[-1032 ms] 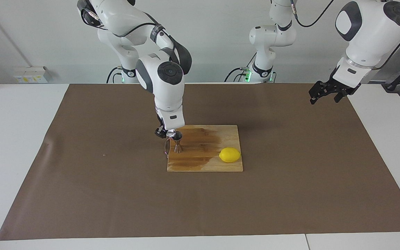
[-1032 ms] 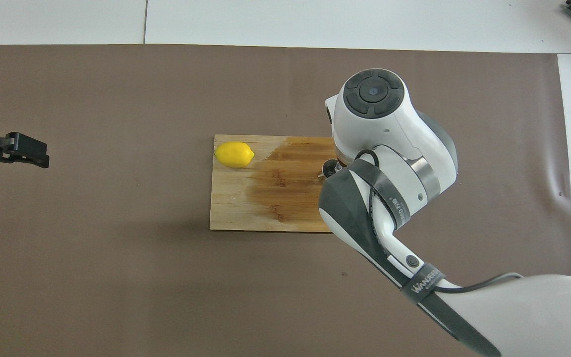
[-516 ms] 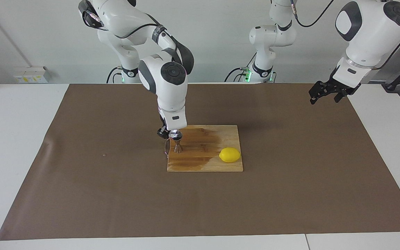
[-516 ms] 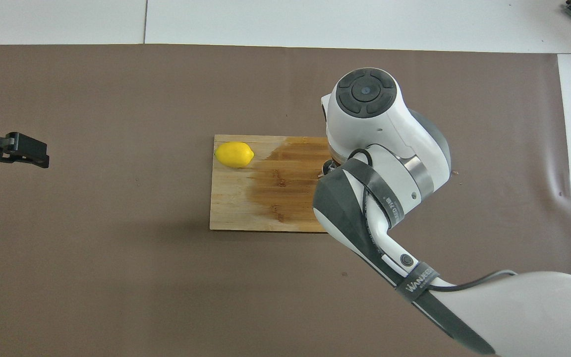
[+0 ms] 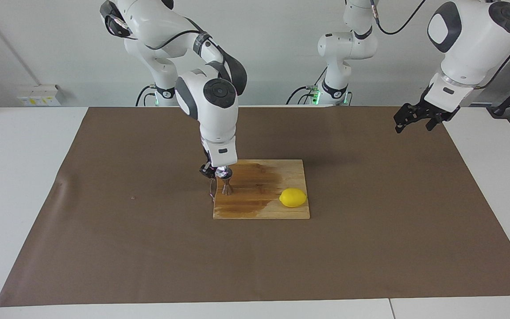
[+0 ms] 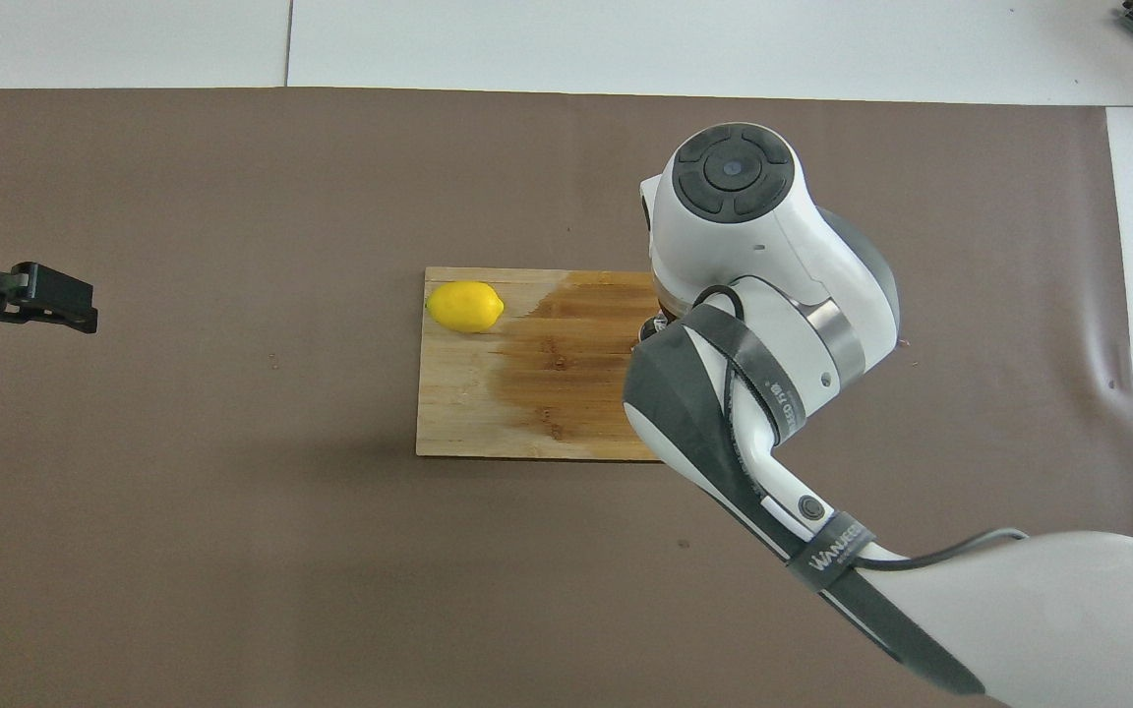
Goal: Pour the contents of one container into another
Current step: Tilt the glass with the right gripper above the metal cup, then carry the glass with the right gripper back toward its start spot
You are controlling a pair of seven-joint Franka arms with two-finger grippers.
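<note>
A small shiny steel jigger [image 5: 226, 186] stands upright on the wooden cutting board [image 5: 259, 210], at its edge toward the right arm's end of the table. Directly above the jigger's mouth is the small clear glass cup [image 5: 222, 170], with my right gripper [image 5: 214, 171] shut on it. I cannot tell how far the cup is tilted. In the overhead view my right arm hides the cup and the jigger. My left gripper [image 5: 413, 126] [image 6: 63, 298] waits open and empty, raised over the brown mat at the left arm's end.
A yellow lemon [image 5: 293, 197] [image 6: 465, 306] lies on the board's corner toward the left arm's end, farther from the robots than the jigger. A dark wet patch [image 6: 566, 354] covers much of the board. A brown mat [image 5: 370, 230] covers the table.
My right arm's wrist and elbow have shifted slightly while the cup stays over the jigger. The left arm has not moved.
</note>
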